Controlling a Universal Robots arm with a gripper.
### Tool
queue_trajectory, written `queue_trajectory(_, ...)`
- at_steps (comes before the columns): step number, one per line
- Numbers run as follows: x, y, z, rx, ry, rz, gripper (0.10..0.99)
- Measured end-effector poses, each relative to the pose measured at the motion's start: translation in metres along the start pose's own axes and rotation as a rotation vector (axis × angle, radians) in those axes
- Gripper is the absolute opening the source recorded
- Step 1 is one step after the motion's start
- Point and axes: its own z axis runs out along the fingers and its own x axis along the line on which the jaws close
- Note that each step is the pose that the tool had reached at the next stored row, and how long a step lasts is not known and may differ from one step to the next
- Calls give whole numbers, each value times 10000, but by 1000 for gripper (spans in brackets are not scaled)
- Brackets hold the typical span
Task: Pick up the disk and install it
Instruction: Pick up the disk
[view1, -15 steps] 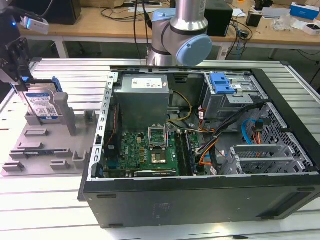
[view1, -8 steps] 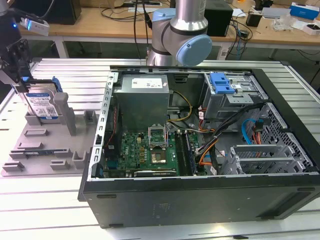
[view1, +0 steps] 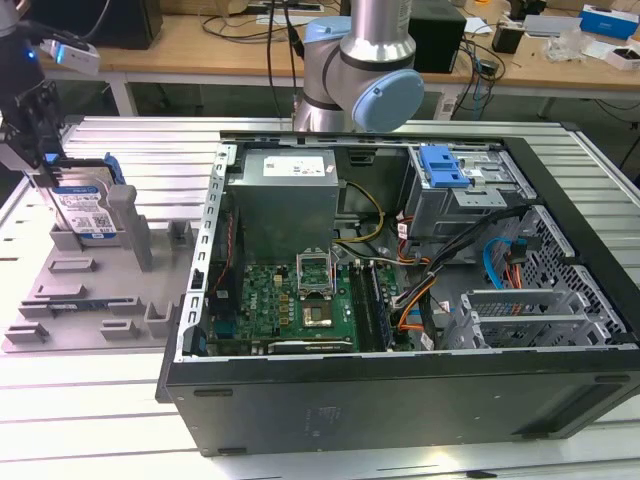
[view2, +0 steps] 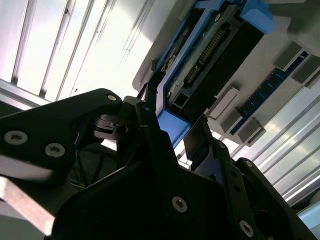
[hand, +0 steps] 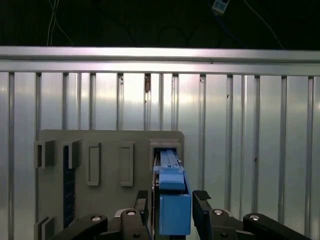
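The disk (view1: 85, 208) stands on edge in a slot of the grey fixture (view1: 90, 290) at the exterior view's left, its white-and-blue label facing out and its blue carrier rail around it. My gripper (view1: 45, 170) hangs over its top edge. In the first wrist view the blue end of the disk (hand: 172, 210) sits between the two black fingers (hand: 142, 212), which stand open on both sides. The second wrist view shows the disk (view2: 210, 55) from below its connector side, with the gripper (view2: 172, 127) open around the blue rail.
An open computer case (view1: 590, 270) lies to the exterior view's right, with motherboard, power supply and a drive bay carrying a blue latch (view1: 445, 165). The arm's base (view1: 365, 70) stands behind the case. Other grey holders rise from the fixture. The slatted aluminium table (view1: 90, 420) is underneath.
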Motion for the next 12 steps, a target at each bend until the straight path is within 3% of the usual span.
queue_trajectory(9, -1, 0, 49, -2, 1, 0, 482)
queue_trajectory(11, -1, 0, 53, -2, 2, 0, 400)
queue_trajectory(12, -1, 1, 55, -3, 2, 1, 400)
